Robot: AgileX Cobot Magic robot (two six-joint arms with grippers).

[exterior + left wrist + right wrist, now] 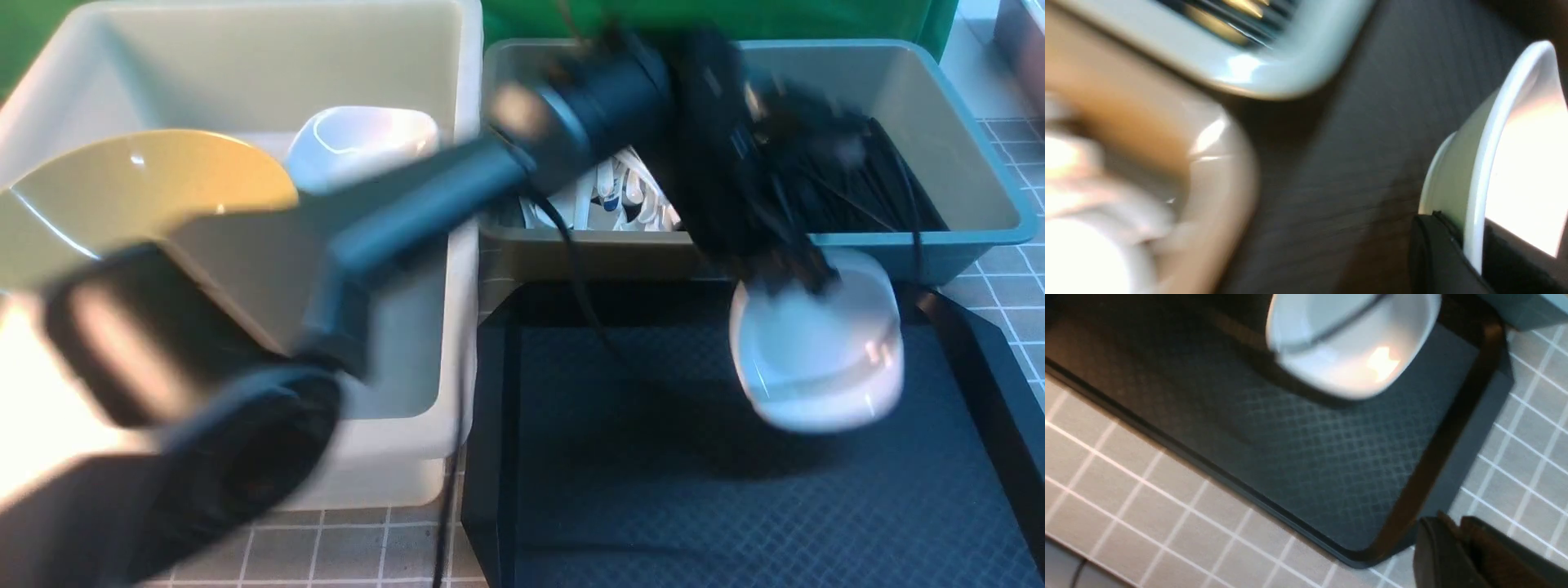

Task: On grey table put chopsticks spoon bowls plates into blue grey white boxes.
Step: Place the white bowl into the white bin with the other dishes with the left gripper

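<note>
My left gripper is shut on the rim of a small white bowl, which hangs tilted just above the black tray. In the left wrist view the two jaws pinch that bowl edge-on. My right gripper is shut on nothing, over the grey table by the tray's corner; it does not show in the front view. The white box holds yellow plates and white bowls. Spoons lie in the grey box, chopsticks in the blue box.
The black tray lies in front of the grey and blue boxes, beside the white box. My left arm reaches across the white box's front corner. A cable hangs between the white box and the tray.
</note>
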